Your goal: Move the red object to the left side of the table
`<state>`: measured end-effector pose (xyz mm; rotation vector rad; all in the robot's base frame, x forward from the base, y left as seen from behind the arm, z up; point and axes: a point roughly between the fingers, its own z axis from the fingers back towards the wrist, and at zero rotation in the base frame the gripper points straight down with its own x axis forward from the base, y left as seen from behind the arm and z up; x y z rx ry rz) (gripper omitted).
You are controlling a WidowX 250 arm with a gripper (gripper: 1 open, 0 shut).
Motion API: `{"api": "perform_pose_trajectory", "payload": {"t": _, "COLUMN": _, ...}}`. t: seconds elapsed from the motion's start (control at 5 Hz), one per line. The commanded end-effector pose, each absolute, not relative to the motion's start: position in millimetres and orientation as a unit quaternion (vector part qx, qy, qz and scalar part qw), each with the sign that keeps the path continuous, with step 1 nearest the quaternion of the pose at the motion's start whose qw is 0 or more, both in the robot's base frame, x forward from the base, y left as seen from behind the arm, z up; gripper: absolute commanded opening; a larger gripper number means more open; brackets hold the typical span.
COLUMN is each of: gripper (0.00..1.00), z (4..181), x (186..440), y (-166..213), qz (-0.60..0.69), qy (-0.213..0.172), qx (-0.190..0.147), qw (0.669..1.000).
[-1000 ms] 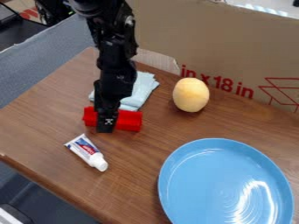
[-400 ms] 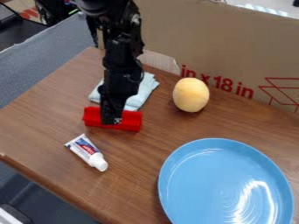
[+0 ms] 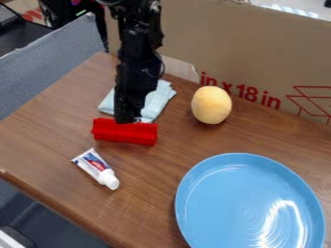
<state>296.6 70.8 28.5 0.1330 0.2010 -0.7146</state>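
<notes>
So, taking the red block (image 3: 124, 132) as the landmark: the toothpaste tube (image 3: 95, 168) lies just below and left of it on the table (image 3: 52, 121). The gripper (image 3: 126, 117) sits right over the block's middle, pointing down, its jaws closed up, though I can't tell if they actually pinch the block. A pale blue cloth (image 3: 158, 97) is tucked behind. The block's long axis runs left-right. The yellow ball (image 3: 212, 105) and blue plate (image 3: 249, 203) are off to its right.

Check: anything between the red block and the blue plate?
Nothing: in the camera view, only bare table lies between the red object and the blue plate.
</notes>
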Motion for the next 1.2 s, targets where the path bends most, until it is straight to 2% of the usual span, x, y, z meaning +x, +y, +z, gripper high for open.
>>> {"api": "perform_pose_trajectory", "payload": {"t": 0.0, "gripper": 0.00, "z": 56.6, "x": 300.4, "y": 77.0, "qz": -0.338, "qy": 0.068, "qx": 0.085, "qw": 0.935}}
{"api": "perform_pose_trajectory", "payload": {"t": 0.8, "gripper": 0.00, "z": 75.4, "x": 294.1, "y": 87.9, "qz": -0.304, "qy": 0.039, "qx": 0.079, "qw": 0.949}}
{"api": "perform_pose_trajectory", "payload": {"t": 1.0, "gripper": 0.00, "z": 85.5, "x": 300.8, "y": 92.5, "qz": -0.297, "qy": 0.029, "qx": 0.081, "qw": 0.951}}
